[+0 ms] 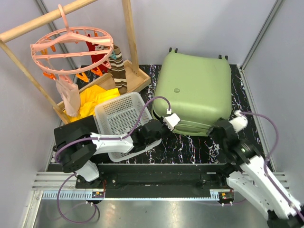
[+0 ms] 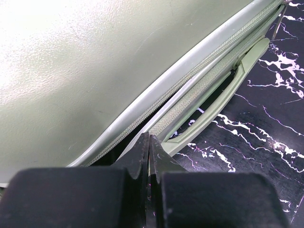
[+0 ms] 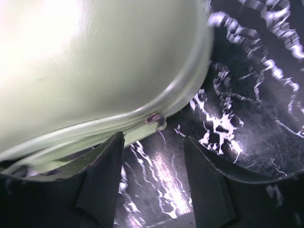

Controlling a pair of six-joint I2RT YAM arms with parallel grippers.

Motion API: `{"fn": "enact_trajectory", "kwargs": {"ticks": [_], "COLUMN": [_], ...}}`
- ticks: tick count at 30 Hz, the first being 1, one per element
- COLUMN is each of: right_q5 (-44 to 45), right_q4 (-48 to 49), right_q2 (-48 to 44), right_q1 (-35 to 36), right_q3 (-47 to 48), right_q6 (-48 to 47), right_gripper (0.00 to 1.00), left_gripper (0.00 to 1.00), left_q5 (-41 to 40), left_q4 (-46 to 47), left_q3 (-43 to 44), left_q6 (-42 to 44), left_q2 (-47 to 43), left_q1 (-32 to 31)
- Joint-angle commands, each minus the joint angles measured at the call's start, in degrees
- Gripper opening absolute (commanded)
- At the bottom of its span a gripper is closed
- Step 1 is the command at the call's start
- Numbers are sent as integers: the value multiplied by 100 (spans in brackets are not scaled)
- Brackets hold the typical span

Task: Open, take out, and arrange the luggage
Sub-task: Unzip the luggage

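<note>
1. While your left gripper (image 2: pixel 149 142) has its two black fingers pressed flat together with nothing visible between them, their tips sit right at the zip seam of the luggage (image 2: pixel 95 71). Its shell fills everything above and left of them.
2. Just right of those closed tips runs the side handle (image 2: pixel 213 109), a slim pale-green bar lying along the seam. Beyond it is the black mat (image 2: pixel 270 137), veined in white like marble.
3. Your right gripper (image 3: pixel 153 142) stands with its fingers apart and holds nothing. A rounded corner of the luggage curves across above and left of them.
4. Straight ahead of the gap between the right fingers, just past their tips, a small metal zipper pull (image 3: pixel 155 118) sits on the seam. You cannot tell whether either finger touches the shell.
5. That shell is smooth, glossy light-green plastic with a faint grain, and a woven green zip tape runs under a raised rim.
6. From above, the luggage lies flat with its lid down. Your left fingers are at its near-left corner and your right fingers at its near-right corner.
</note>
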Motion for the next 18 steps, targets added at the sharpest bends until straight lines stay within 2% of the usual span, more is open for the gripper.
{"fn": "enact_trajectory", "kwargs": {"ticks": [1, 5, 16, 18], "right_q5": [-678, -512, 622, 841], "right_q4": [828, 1313, 945, 865], "right_q2": [1310, 1609, 1338, 1084], "right_q1": [34, 69, 69, 69], "right_q3": [79, 78, 8, -27], "right_q6": [-623, -694, -300, -255], "right_gripper": [61, 64, 63, 59], "left_gripper": [0, 0, 0, 0], "left_q5": [-274, -257, -222, -239], "left_q4": [-197, -232, -285, -302], "left_q3": [-99, -73, -29, -20], "left_q6": [8, -10, -10, -10], "left_q2": [-99, -81, -29, -29], "left_q1": [206, 206, 206, 206]}}
